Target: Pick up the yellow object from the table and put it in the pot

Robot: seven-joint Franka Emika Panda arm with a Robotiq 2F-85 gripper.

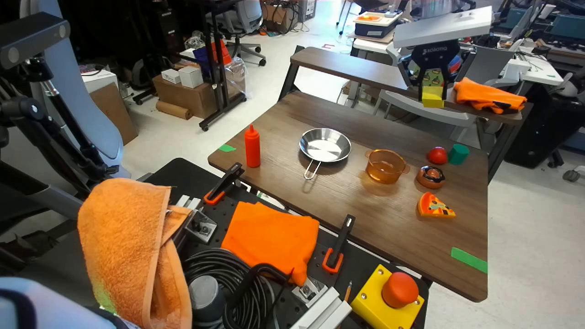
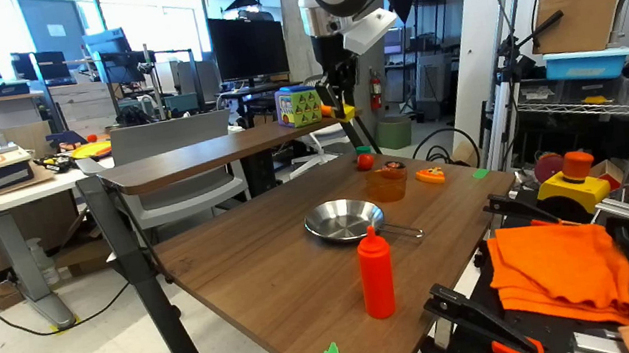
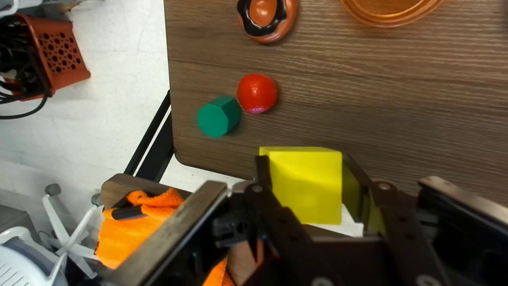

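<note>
The yellow object [image 3: 305,186], a plain cube-shaped block, sits between the fingers of my gripper [image 3: 307,174], which is shut on it. In an exterior view, the yellow object [image 1: 433,98] hangs off the fingertips in the air, around the far raised shelf. Also in an exterior view, the gripper [image 2: 343,106] appears high above the table's far end, with the block [image 2: 349,113] at its tip. The pot [image 1: 385,168], round and translucent amber with small side handles, stands on the table, lower than the block. Only the near rim of the pot [image 3: 391,22] shows in the wrist view.
A silver pan [image 1: 325,147] and red bottle [image 1: 252,148] stand to one side of the pot. Near it lie a donut [image 1: 430,177], red tomato [image 1: 437,156], green block [image 1: 458,154] and pizza wedge [image 1: 435,208]. The raised shelf [image 1: 352,66] carries an orange cloth [image 1: 489,95] and patterned box [image 2: 298,106].
</note>
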